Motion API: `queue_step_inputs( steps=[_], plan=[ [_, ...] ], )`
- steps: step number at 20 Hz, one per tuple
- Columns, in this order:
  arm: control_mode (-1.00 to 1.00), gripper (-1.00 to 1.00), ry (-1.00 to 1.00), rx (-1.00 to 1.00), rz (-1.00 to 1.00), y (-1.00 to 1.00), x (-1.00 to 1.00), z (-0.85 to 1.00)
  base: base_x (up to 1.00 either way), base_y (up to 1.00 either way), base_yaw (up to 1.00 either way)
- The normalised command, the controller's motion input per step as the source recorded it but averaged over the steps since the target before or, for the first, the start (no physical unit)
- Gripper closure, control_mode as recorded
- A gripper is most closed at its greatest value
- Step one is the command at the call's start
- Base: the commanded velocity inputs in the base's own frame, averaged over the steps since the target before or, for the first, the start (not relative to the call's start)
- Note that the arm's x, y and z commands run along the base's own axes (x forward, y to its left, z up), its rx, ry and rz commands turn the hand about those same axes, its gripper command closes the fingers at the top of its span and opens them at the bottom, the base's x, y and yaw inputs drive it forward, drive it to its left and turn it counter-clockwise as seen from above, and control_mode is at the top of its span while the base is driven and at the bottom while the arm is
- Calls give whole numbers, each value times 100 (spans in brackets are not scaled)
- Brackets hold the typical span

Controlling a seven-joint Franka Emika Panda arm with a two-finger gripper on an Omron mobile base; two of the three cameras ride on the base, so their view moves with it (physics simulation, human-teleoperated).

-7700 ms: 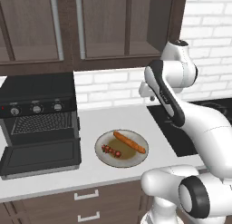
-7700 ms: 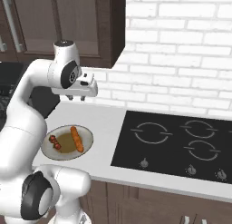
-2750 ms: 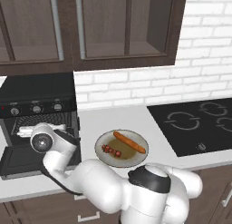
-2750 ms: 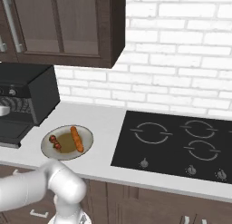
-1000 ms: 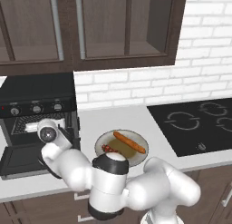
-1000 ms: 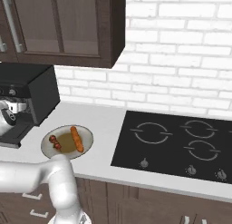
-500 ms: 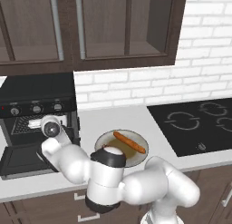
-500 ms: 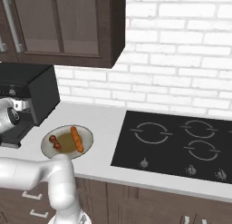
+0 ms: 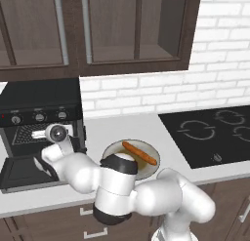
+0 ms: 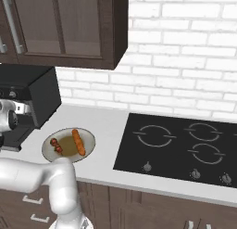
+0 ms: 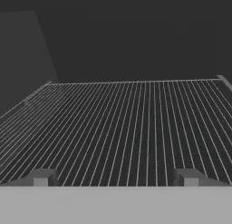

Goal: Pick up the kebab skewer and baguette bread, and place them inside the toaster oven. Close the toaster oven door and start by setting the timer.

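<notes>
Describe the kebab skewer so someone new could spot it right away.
Find the black toaster oven on the pale counter; just right of it sits a round plate. The kebab skewer is the short stick of dark red chunks there, beside the longer, smooth orange-brown baguette bread.

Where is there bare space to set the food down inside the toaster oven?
The wire rack lies bare between the dark side walls, and the gripper is open over its front edge. The plate is crowded: baguette bread and kebab skewer lie there.
</notes>
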Motion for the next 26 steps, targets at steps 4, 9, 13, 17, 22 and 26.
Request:
queue_step_inputs(
  steps=[4,9,13,17,22,26],
  plan=[
    [-100,-100,16,0,0,0,0,-10,0,0,0],
    [-100,-100,11,0,0,0,-16,-60,0,0,0],
    [-100,-100,21,0,0,0,-66,-88,0,0,0],
    [-100,-100,28,1,-4,0,-96,-96,0,0,0],
    [-100,-100,28,3,-7,0,-100,-96,0,0,0],
    [-100,-100,26,1,-5,0,-100,-78,0,0,0]
  ],
)
